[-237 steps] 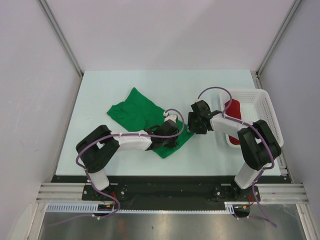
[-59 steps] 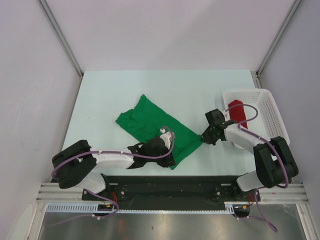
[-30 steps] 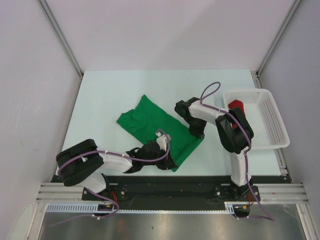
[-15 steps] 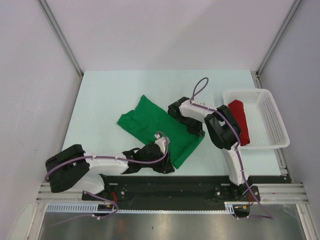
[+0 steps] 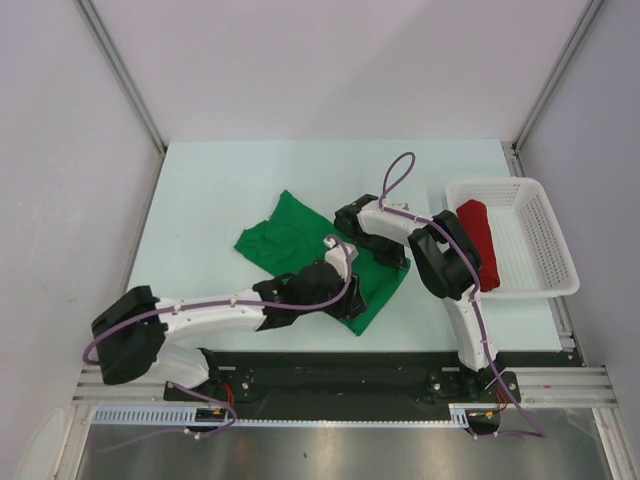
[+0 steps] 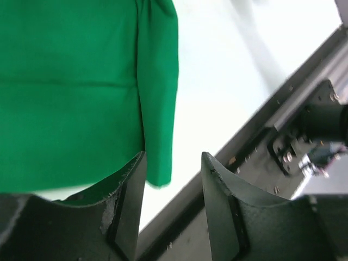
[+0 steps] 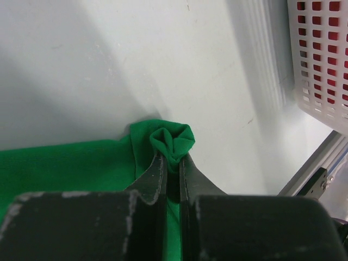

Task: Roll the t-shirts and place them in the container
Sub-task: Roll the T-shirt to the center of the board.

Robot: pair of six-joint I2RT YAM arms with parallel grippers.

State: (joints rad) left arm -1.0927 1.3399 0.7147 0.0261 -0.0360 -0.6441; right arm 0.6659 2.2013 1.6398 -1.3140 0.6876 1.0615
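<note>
T-shirts: 1 of 2 looks done from here. The red t-shirt (image 5: 478, 240) sits as a compact roll inside the white basket (image 5: 520, 184) at the right side of the bench (image 5: 220, 180). The green t-shirt (image 5: 290, 235) isn't rolled yet: it lies spread on the bench, running diagonally from mid-bench toward the near edge, mostly flat w/ a fold line along it and one long side turned over.

My right gripper (image 7: 172, 157) is clenched on a small bunched-up corner of the green cloth at its basket-side end; the wrist cam shows the wad pinched tight between the fingers. My left gripper (image 6: 173, 161) is released, jaws apart over the near hem w/ nothing between them. The hem edge and bare bench show through the gap.

So I'd put us approx halfway: red finished and stowed, green at the straightening stage at best. To do, as I read it: get the green one flat and narrow, roll it end to end, then prob. drop it in the basket next to the red one
</note>
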